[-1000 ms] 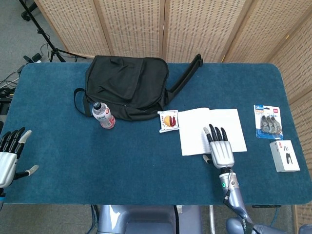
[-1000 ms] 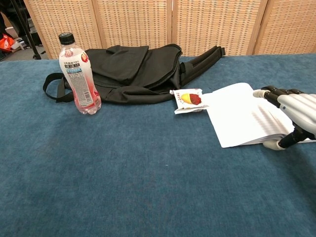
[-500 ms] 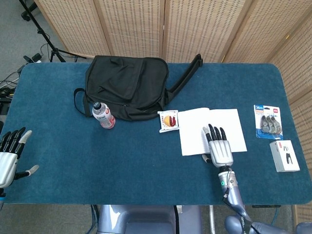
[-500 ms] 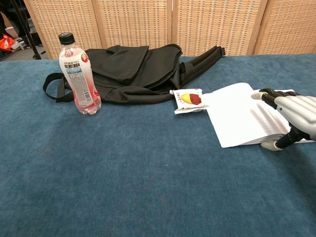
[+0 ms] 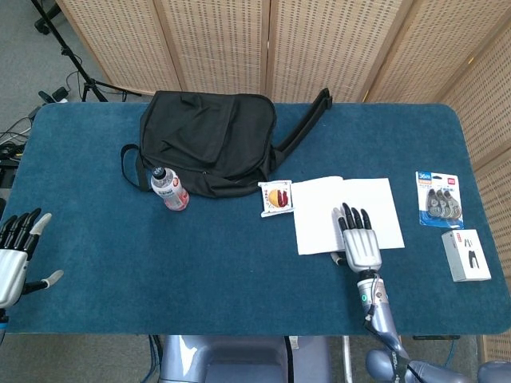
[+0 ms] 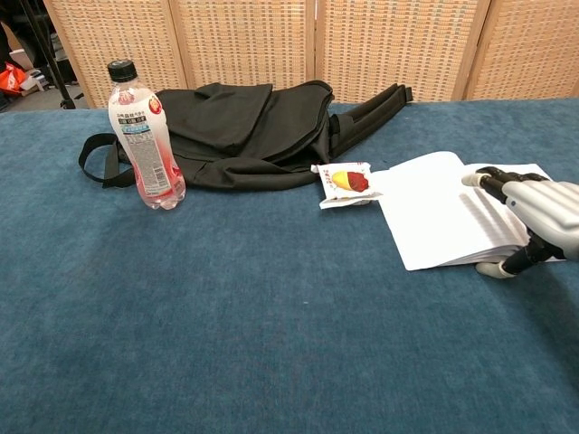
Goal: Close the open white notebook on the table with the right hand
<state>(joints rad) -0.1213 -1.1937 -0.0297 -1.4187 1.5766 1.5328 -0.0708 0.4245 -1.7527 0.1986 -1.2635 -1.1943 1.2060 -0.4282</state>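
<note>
On the right half of the blue table (image 5: 239, 263), the white notebook (image 5: 319, 209) lies open and flat, pages up. Right hand (image 5: 361, 243) rests palm-down over the notebook's near edge; its fingers (image 5: 351, 219) are extended side by side on the right-hand page, and the thumb (image 6: 498, 268) touches the table just beside the near edge of the pages, holding nothing. Left hand (image 5: 14, 254) hovers at the table's near left corner, well apart from the notebook, its fingers spread and empty. Just beside the notebook's left edge lies a small snack packet (image 5: 276, 197). Behind it, a black bag (image 5: 209, 140) lies flat, its strap reaching toward the far side. Upright water bottle (image 6: 142, 136) with a black cap stands near the bag's front left. Near the right edge lie 2 retail packs: a blue card pack (image 5: 438, 199) and a white box (image 5: 466, 254).
</note>
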